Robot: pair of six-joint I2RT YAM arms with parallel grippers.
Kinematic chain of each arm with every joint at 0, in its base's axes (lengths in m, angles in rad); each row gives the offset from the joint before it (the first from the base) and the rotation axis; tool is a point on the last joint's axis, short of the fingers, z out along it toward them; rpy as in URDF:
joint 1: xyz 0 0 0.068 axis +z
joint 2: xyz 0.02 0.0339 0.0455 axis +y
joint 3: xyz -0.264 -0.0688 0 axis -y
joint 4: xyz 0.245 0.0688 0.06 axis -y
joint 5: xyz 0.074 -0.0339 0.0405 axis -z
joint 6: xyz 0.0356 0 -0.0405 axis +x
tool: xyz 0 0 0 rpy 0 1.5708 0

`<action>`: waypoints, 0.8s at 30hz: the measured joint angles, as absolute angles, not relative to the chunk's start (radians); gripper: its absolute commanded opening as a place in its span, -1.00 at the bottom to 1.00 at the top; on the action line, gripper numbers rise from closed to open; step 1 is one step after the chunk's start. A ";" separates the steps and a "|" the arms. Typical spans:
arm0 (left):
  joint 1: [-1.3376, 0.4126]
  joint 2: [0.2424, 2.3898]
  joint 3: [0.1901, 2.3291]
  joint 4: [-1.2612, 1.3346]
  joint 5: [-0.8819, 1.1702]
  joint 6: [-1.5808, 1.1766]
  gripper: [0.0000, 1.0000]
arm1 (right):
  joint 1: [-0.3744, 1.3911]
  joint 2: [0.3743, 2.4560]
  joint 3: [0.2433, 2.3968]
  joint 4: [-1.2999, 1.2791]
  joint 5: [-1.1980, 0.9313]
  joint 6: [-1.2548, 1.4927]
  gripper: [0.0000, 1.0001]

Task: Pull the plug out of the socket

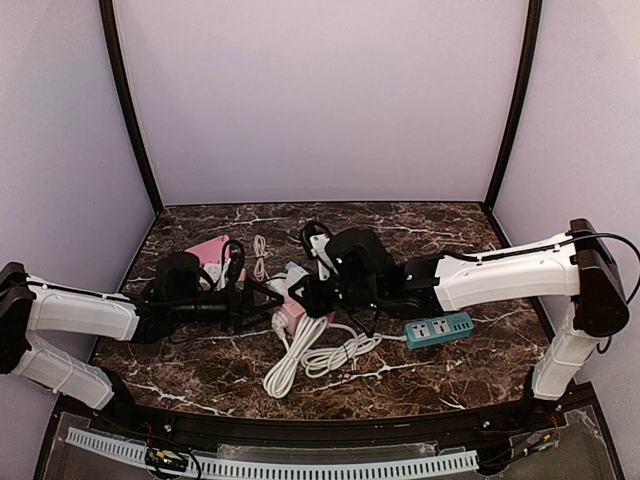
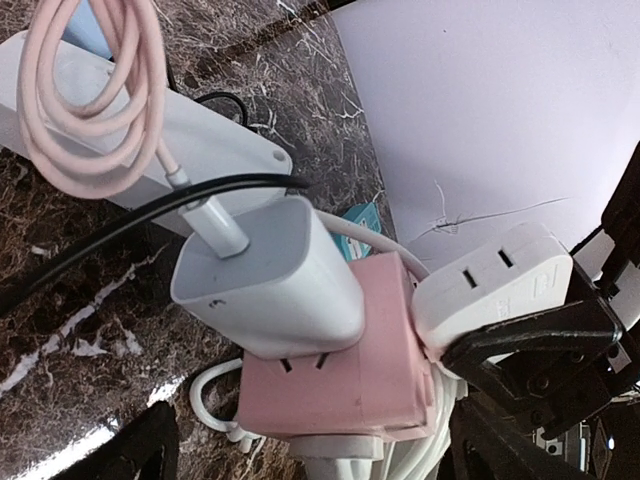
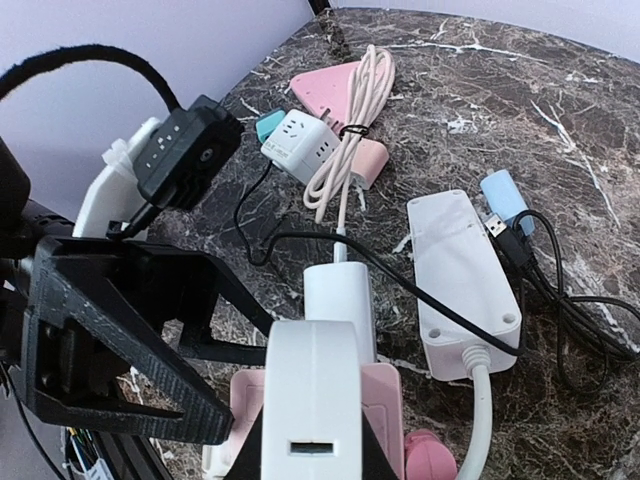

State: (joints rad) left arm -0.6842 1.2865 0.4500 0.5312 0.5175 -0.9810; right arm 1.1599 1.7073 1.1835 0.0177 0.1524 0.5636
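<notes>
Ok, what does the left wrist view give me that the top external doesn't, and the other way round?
Only the left wrist: the white charger sitting on the pink socket block, prongs hidden, free slots just below it, and the cable connector in its back. Only the top external: the whole left gripper, open, just left of the block, and a pink item behind it. Both: the pink block, the right gripper shut on the white adapter, and the white cord coiled below.
</notes>
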 measured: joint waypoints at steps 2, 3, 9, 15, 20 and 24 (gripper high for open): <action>-0.686 1.296 0.450 0.548 0.523 -0.984 0.87 | 1.160 1.701 1.183 0.029 0.152 0.564 -1.00; -0.688 1.301 0.450 0.554 0.526 -0.985 0.88 | 1.160 1.699 1.182 0.036 0.151 0.564 -1.00; -0.694 1.317 0.455 0.578 0.543 -0.994 0.88 | 1.160 1.691 1.170 0.060 0.146 0.564 -1.00; -0.694 1.339 0.456 0.620 0.544 -1.019 0.87 | 1.160 1.689 1.153 0.084 0.131 0.564 -1.00; -0.696 1.372 0.456 0.680 0.558 -1.051 0.71 | 1.159 1.687 1.149 0.090 0.130 0.569 -1.00; -0.699 1.385 0.456 0.710 0.566 -1.070 0.54 | 1.159 1.682 1.143 0.091 0.131 0.574 -1.00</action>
State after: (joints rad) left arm -0.6987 1.3846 0.4557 0.7101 0.5663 -1.0698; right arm 1.1595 1.6821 1.1435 0.0906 0.1314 0.5743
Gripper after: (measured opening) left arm 0.828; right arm 0.135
